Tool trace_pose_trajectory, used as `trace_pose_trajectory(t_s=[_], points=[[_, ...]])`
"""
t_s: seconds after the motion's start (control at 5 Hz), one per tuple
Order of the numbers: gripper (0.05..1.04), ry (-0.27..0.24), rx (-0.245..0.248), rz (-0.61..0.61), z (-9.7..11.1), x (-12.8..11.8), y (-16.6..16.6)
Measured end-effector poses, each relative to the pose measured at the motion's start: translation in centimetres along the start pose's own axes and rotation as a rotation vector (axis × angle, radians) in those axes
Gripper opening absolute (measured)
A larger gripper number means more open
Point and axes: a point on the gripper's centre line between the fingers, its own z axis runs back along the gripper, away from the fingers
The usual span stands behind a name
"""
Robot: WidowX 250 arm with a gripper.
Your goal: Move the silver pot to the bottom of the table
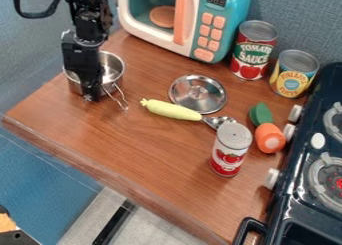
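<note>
The silver pot [115,69] stands upright on the wooden surface [143,149], near its left corner as seen in the camera view, with its wire handle [117,98] pointing toward the lower right. The black gripper [89,94] hangs down at the pot, in front of part of its rim and wall. I cannot tell how far open it is or whether it has hold of the pot.

To the right of the pot, the round silver lid [198,91] lies flat with its knob up. Just below the lid lies a yellow toy corn cob [170,110], and at its right end is a silver spoon [218,121]. A red and white can [231,149] stands below the spoon. Right of that can are an orange toy piece [269,139] and a green one [261,114], side by side.

Behind the pot and lid is a toy microwave [224,24], teal and white. Beside it stand a tomato can [254,49] and a yellow-labelled can [292,74]. The dark toy stove [307,149] borders the right side.
</note>
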Motion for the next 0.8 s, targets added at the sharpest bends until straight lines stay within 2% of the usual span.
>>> trace_pose_trajectory(t_s=[0.2,0.4,0.6,0.8], points=[[0.079,0.046,-0.005,0.006,1.0,-0.5,0.6],[0.079,0.05,-0.053,0.051,3.0,-0.5,1.0],[0.078,0.058,-0.084,0.095,5.7,-1.9,2.9],[0.078,0.109,-0.068,0.121,6.8,-3.5,5.6]])
